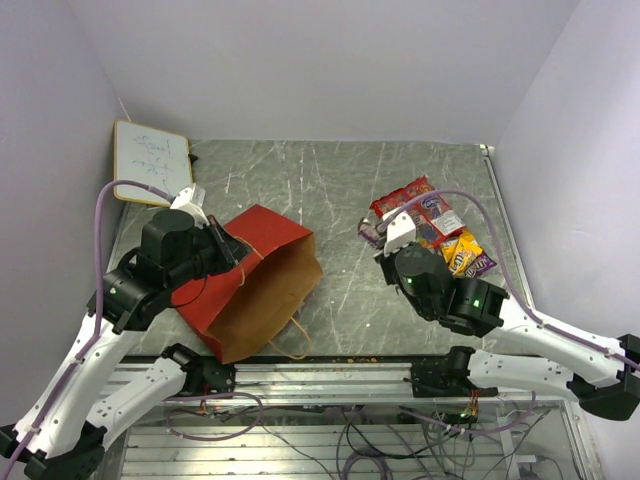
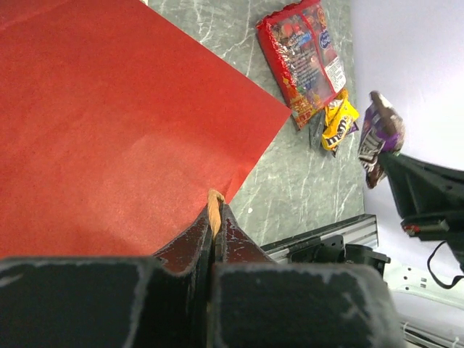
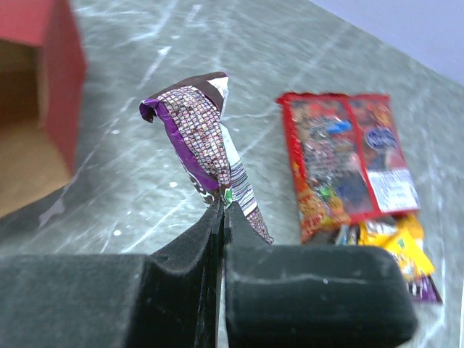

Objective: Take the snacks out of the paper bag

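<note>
We see a grey, marbled desk [image 1: 320, 190] boxed in by pale walls [image 1: 300, 60], with a small whiteboard [image 1: 152, 160] at its far left corner and a metal rail [image 1: 330, 370] along its near edge. The paper bag [image 1: 270, 270] lies on its side towards the near left corner, its brown mouth gaping towards the middle of the desk. One loop handle [image 1: 295, 340] trails on the desk. The left arm [image 1: 150, 270] leans over the bag's red side and hides part of it; the left jaws are clenched on the bag's other twisted handle [image 2: 214, 206].

By the right edge sits the snack pile: red printed packets [image 1: 415, 200] and a yellow candy pack [image 1: 462, 250] just beside them. The right arm [image 1: 450, 290] covers the pile's near left part from above. The right jaws are pinched tight on a purple packet [image 3: 192, 134], holding it upright off the desk, between bag and pile.
</note>
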Motion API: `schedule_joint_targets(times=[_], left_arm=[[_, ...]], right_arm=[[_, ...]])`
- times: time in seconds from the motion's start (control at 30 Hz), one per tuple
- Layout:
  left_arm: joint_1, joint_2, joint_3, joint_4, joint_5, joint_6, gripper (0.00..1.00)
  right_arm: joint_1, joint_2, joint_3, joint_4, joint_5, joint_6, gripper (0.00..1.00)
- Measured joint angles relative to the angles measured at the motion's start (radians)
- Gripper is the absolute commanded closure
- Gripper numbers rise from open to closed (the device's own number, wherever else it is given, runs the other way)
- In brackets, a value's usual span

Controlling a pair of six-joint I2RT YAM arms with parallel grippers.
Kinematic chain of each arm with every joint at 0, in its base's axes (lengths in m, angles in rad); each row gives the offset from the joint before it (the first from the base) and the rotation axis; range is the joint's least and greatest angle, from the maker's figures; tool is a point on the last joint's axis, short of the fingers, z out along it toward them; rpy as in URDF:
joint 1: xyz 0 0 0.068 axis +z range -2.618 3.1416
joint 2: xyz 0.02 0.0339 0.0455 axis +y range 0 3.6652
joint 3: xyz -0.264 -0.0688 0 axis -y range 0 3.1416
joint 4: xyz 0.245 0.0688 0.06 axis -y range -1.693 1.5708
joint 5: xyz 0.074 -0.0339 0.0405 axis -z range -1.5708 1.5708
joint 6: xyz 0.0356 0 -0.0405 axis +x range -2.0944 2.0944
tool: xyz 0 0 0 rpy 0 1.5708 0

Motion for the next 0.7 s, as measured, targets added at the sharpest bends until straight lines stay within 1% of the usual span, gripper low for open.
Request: schedule_joint_targets(times=[0.1,0.2,0.37,0.43,0.53,0.7], left_arm=[[0.0,0.001,0.002,0.0,0.0,0.011,0.93],[0.0,0.0,0.002,0.0,0.0,0.022,0.93],[0.0,-0.006,0.002,-0.008,0.002,0.039,0.93],[0.0,-0.006,0.005,-0.013,0.004,0.046,0.93],[0.0,-0.005,0.022,-0.023,0.01,0.056,0.93],[0.0,0.001,0.065,-0.045,0.013,0.085,0.93]], right_arm=[[-0.03,0.029,0.023,-0.036,0.116,0.084,1.0],[-0.12,0.063,0.036,-0.053,0.158,0.148,1.0],[-0.429,0.121,0.065,-0.057,0.095,0.262,1.0],[-0.532,0.15,0.074,-0.06,0.058,0.306,1.0],[-0.65,0.205,0.099,-0.069,-0.004,0.37,1.0],[-0.812,0.284,0.103,-0.064,-0.113,0.465,1.0]])
